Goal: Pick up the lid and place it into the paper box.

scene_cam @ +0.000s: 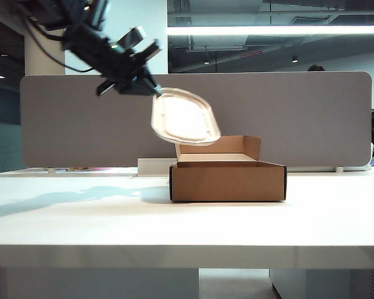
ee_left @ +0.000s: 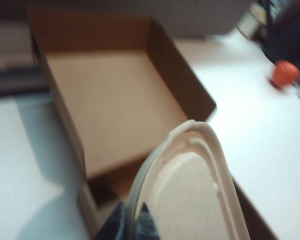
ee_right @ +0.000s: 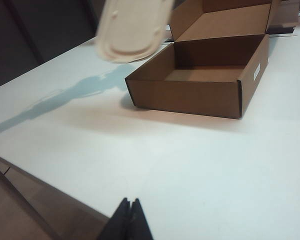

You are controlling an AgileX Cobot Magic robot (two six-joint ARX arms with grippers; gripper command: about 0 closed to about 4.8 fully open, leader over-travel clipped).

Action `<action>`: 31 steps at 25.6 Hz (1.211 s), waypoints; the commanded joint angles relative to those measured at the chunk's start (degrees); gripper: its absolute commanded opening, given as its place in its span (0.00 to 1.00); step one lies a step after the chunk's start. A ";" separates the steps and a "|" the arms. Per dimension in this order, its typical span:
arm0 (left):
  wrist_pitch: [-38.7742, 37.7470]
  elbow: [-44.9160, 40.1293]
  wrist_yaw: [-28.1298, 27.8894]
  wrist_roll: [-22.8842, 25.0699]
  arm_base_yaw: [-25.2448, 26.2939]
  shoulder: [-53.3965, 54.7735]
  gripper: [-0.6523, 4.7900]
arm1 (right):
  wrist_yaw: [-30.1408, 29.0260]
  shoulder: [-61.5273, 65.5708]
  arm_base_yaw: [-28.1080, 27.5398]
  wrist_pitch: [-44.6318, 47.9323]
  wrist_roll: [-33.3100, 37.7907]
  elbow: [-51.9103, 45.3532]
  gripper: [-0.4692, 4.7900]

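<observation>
Beige lid (scene_cam: 186, 117) hangs tilted above the paper box (scene_cam: 227, 180), its rim clamped by the left gripper (scene_cam: 154, 91). Right gripper (ee_right: 130, 220) sits pinched together, empty, low over the table (ee_right: 200, 165).

My left claw (ee_left: 131, 222) is clamped on the rim of the lid (scene_cam: 185, 117), a pale beige oval with a raised edge. The lid hangs in the air, tilted, above the near-left corner of the paper box (scene_cam: 227, 180), touching nothing else. The box is low, brown corrugated cardboard, open on top with its back flap upright, and sits on the white tabletop (scene_cam: 174, 230).
</observation>
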 commanded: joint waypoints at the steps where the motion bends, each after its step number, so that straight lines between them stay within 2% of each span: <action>1: 7.43 0.31 -6.40 -0.22 -2.64 1.25 0.11 | 0.09 0.00 0.04 0.39 0.04 -0.24 0.07; 8: 11.52 0.28 -24.00 -7.78 -9.40 4.94 0.11 | 0.07 0.00 0.02 0.42 0.04 -0.24 0.07; 15: 13.46 0.28 -36.79 -9.01 -15.15 7.06 0.11 | 0.09 -0.02 0.02 0.44 0.04 -0.24 0.07; 18: 13.31 0.28 -39.69 -11.52 -17.05 7.85 0.11 | 0.11 -0.02 0.02 0.48 0.04 -0.24 0.07; 22: 11.98 0.31 -43.98 -11.72 -19.28 9.20 0.11 | 0.09 -0.02 0.02 0.57 0.02 -0.24 0.07; 26: 8.35 0.31 -44.57 -11.52 -20.26 10.25 0.12 | 0.07 -0.02 0.02 0.59 0.04 -0.24 0.07; 30: 6.51 0.35 -44.46 -11.54 -20.04 10.21 0.35 | 0.09 -0.02 0.02 0.59 0.04 -0.24 0.07; 31: 6.12 0.44 -44.35 -11.52 -20.04 10.19 0.37 | 0.09 -0.02 0.02 0.59 0.04 -0.24 0.07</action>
